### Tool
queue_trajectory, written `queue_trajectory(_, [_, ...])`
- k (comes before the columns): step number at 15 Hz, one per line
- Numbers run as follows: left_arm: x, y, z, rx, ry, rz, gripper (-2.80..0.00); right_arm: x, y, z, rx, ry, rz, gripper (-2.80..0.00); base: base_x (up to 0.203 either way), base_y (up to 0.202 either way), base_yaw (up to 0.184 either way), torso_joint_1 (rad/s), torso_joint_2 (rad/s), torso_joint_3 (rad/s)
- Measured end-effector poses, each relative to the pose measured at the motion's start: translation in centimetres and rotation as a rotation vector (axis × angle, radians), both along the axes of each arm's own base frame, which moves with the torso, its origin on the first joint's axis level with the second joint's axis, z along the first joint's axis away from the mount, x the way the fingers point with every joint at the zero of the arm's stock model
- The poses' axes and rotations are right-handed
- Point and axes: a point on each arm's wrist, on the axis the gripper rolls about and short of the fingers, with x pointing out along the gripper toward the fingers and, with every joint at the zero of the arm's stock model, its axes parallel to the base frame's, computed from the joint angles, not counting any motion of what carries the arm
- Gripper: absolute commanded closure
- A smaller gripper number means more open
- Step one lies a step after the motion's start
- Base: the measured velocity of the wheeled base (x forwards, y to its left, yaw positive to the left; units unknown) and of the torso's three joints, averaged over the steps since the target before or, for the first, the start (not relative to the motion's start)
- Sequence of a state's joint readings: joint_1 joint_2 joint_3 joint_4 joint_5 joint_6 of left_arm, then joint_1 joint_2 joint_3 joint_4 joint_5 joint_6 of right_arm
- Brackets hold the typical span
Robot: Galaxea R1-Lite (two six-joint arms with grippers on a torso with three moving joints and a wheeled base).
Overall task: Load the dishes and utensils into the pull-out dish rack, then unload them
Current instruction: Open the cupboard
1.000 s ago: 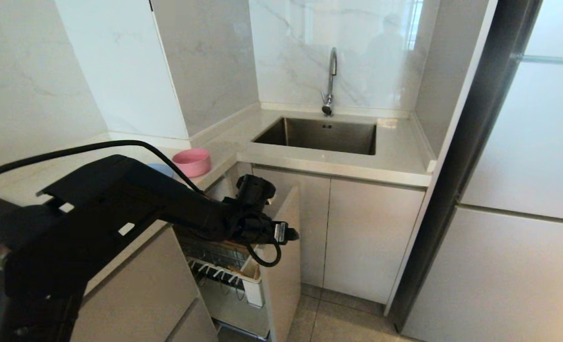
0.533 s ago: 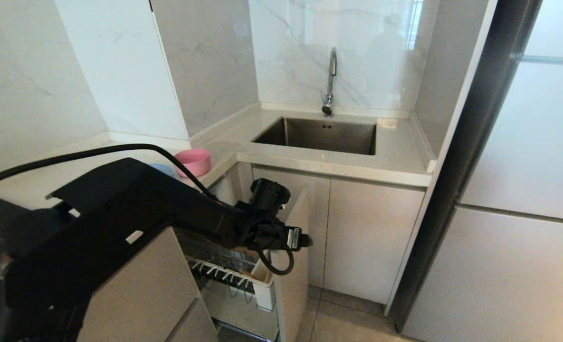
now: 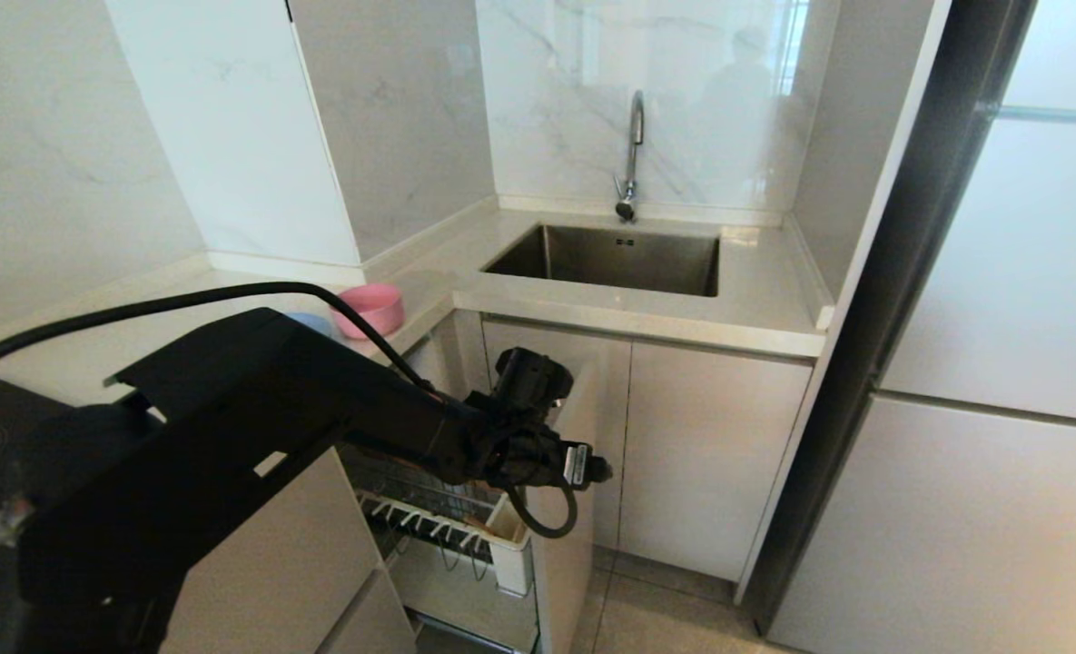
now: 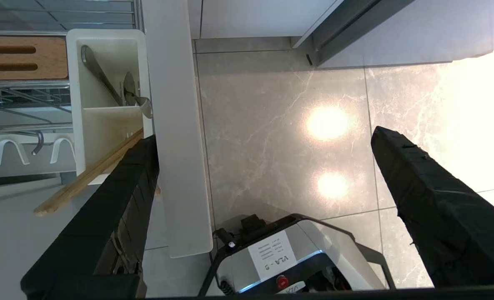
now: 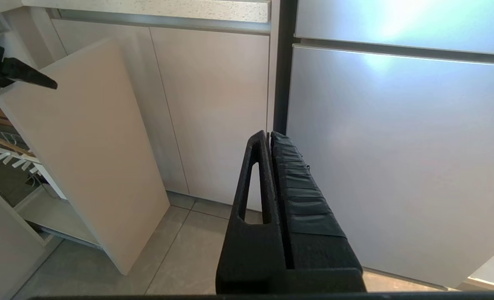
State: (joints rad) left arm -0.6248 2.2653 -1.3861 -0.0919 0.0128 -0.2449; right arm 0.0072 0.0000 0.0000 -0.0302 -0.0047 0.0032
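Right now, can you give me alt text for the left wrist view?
The left end effector, fingers spread wide, straddles the top edge of the beige front panel of the pull-out dish rack. In the white utensil cup lie a spoon and chopsticks; tiled floor lies below.

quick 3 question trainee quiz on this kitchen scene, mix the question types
1. True or false: the pink bowl is already in the pull-out dish rack.
2. What sits in the white utensil cup? A spoon and chopsticks; B plate; C nothing.
3. Fill in: the left claw straddles the rack's front panel with its fingers ____.

Key: 1 false, it is on the counter. 2 A: spoon, chopsticks. 3 open.
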Motion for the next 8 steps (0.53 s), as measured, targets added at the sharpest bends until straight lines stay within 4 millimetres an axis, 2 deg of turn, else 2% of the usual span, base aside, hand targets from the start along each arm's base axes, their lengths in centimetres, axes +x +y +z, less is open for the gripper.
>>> queue_trajectory(8, [-1.1,-1.9,-0.3,-0.012,0.007,-0.048,-2.8,0.0,0.0,0.0,0.0,0.0,0.0,0.0,0.0,0.0,0.0,0.0,0.0,0.0])
